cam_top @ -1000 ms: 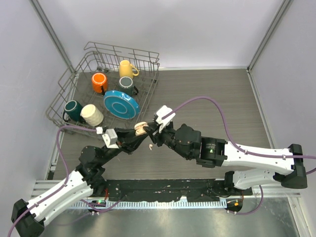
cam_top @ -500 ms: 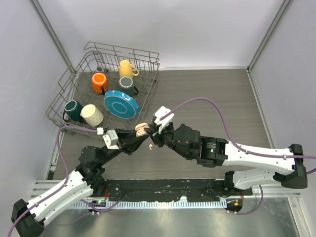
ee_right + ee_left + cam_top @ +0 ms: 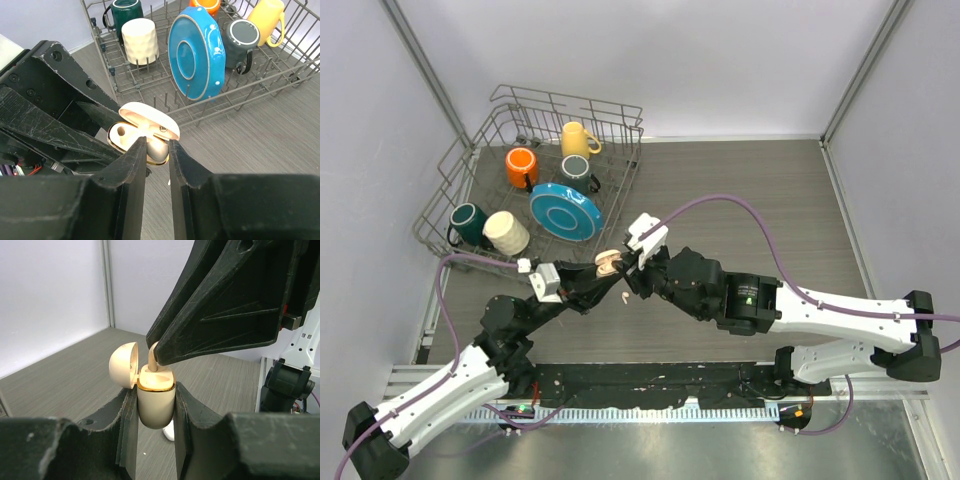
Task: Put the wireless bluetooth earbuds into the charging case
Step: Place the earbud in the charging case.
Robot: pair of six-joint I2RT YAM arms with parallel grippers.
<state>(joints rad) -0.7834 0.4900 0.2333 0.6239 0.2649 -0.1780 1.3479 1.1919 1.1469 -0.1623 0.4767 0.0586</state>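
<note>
Earbud (image 3: pixel 151 356): cream-white. Its rounded head shows at the case's open mouth, with its stem toward the case.
Case (image 3: pixel 155 407): cream, egg-shaped, with a gold rim around the mouth. Its domed lid (image 3: pixel 123 364) is hinged back to 1 side. It stands upright, lifted off the table (image 3: pixel 750 190), just in front of the dish rack (image 3: pixel 565 98) at its near right corner.
Loose earbud (image 3: pixel 169 430): 1 small white piece lying on the table below the case, in front of the dish rack.
Left gripper (image 3: pixel 155 392): jaws narrow, clamped on the lower body of the case, 1 finger on each side.
Right gripper (image 3: pixel 156 150): jaws nearly together, coming at the case from the right, nearly level. The tips pinch the earbud right at the case's mouth.
Dish rack contents: 1 blue plate (image 3: pixel 565 210) on edge and 5 mugs: yellow, orange, grey, dark green and cream. All are behind the case and well apart from both grippers.
</note>
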